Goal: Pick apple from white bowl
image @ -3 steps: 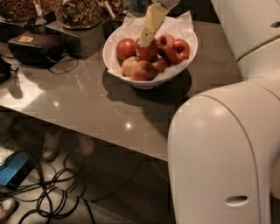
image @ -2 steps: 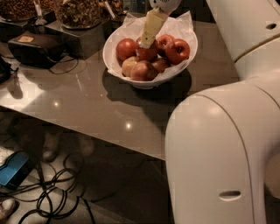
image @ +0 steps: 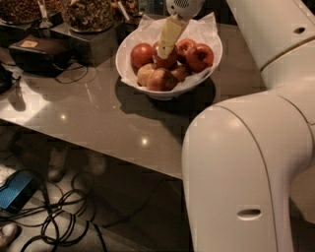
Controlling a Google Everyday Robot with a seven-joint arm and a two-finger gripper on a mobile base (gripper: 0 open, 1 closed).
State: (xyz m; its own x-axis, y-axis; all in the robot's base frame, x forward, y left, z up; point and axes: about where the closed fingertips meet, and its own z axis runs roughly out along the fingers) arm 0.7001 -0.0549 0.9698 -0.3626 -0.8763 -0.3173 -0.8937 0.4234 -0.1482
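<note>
The white bowl (image: 132, 69), lined with crinkled white paper, stands on the grey table near its back. It holds several apples. A dark-red apple (image: 171, 61) lies in the middle, partly hidden, and I cannot make out a sticker on it. Other red apples (image: 141, 54) (image: 200, 57) lie left and right of it, and smaller yellowish-red ones (image: 158, 79) lie in front. My gripper (image: 163, 54) reaches down from the top of the view into the bowl, its tip on the middle dark-red apple.
Dark containers of nuts (image: 88, 14) and a black device (image: 40, 53) with a cable stand at the back left. The table's front edge (image: 123, 160) runs diagonally. Cables (image: 59, 221) and a blue object (image: 15, 191) lie on the floor. My white arm (image: 246, 167) fills the right.
My gripper stays down in the bowl at the middle apple. The big white arm link in the foreground has shifted slightly left.
</note>
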